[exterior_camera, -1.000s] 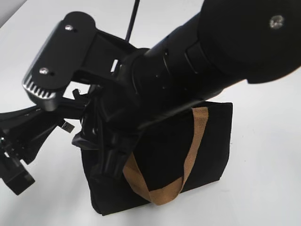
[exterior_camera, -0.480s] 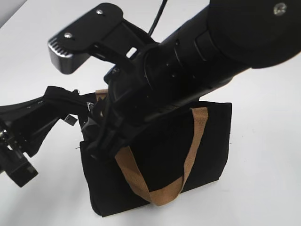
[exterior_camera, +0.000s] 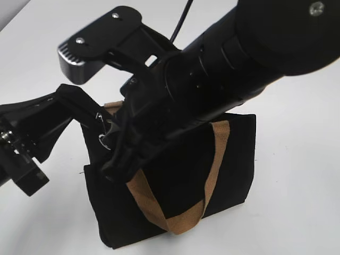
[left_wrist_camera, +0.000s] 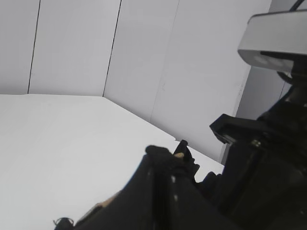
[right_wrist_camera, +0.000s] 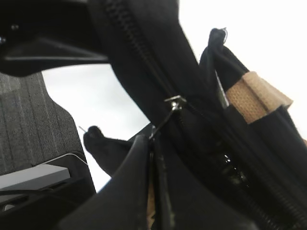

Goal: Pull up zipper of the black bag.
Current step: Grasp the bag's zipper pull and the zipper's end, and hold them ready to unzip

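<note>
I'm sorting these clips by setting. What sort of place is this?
Probably a lab or test bench rather than a home: a bare white table, plain white wall panels behind it, and nothing set out except one black bag with two robot arms working on it.

Black bag (left_wrist_camera: 158,191) fabric is held up above white table (left_wrist_camera: 57,143).

Black bag (exterior_camera: 180,180) corner — higher, tauter — shifted leftward.
</note>
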Available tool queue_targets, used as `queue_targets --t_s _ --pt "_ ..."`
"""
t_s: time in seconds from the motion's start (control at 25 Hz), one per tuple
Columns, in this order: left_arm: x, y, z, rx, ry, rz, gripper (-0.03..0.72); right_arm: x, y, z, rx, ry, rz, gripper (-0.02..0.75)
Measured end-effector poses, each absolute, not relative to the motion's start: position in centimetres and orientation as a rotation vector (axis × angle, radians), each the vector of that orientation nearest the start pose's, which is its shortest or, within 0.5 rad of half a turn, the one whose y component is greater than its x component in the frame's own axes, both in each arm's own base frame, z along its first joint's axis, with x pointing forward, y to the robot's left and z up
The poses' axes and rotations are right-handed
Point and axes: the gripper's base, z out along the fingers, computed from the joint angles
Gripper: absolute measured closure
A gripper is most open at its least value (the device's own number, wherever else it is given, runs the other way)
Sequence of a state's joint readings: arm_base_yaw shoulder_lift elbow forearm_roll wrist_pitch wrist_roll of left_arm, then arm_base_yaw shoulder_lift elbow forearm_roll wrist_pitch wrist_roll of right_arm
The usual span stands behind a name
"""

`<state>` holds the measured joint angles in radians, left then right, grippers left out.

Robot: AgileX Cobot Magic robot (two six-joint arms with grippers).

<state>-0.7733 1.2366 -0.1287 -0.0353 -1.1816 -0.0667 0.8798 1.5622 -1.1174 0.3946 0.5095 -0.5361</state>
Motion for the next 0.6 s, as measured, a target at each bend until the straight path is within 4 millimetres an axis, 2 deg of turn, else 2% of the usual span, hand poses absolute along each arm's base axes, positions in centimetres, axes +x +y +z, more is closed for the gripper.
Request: queue_targets --t_s 0.16,0.32,0.6 --pt "13.5 -12.5 21.4 0.441 1.380 -0.672 0.686 20.3 27.0 27.1 -1.358 2.078 0.512 0.738" --pt "13.7 -12.3 21.0 0.423 1.433 -0.654 0.686 21.0 26.2 27.2 -1.306 2.126 0.506 0.738" --pt "14.2 -11.8 19.9 0.356 1.587 -0.603 0.686 22.8 22.9 28.7 -1.197 2.186 0.474 0.738"
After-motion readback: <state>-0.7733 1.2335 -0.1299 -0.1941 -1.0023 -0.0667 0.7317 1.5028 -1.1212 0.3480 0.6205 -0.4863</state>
